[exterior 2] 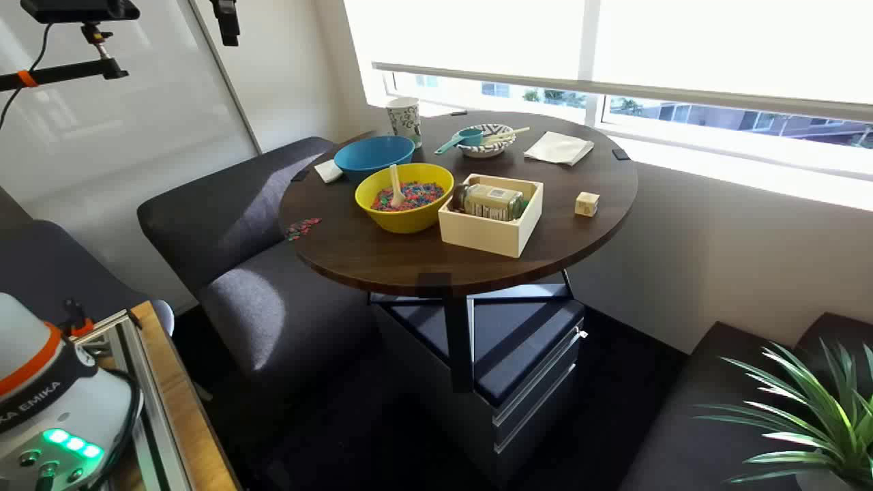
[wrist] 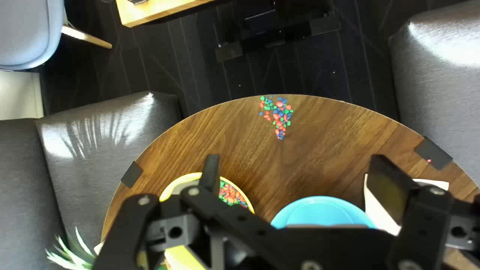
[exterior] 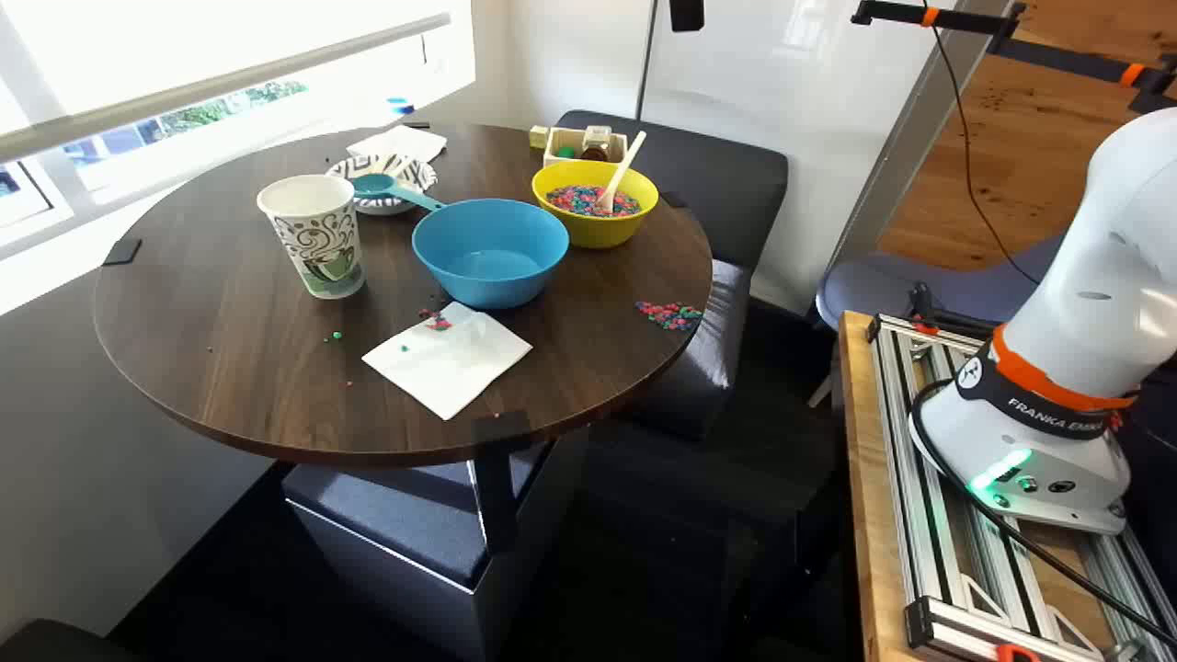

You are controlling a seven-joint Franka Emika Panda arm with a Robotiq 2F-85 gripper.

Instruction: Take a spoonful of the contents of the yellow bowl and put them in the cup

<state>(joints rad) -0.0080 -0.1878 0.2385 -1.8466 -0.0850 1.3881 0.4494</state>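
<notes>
Round table (exterior: 579,322) is standing by window (exterior 2: 682,112); spoon (exterior: 624,170) is leaning in yellow bowl (exterior: 598,232); cup (exterior: 317,239) is standing upright near blue bowl (exterior: 492,287); gripper (wrist: 298,178) is gaping wide.

Round brown table (exterior: 207,253) sits right next to the window (exterior 2: 672,112), shade (exterior 2: 477,31) mostly down, but sunlight (exterior 2: 258,317) is hitting the grey seat (exterior 2: 307,300) beside the table pretty hard tbh. There's a dark box (exterior: 395,542) with a padded top under the table, dark floor (wrist: 157,69) below it, and a kinda shiny white wall (exterior: 782,101) past it.
</notes>
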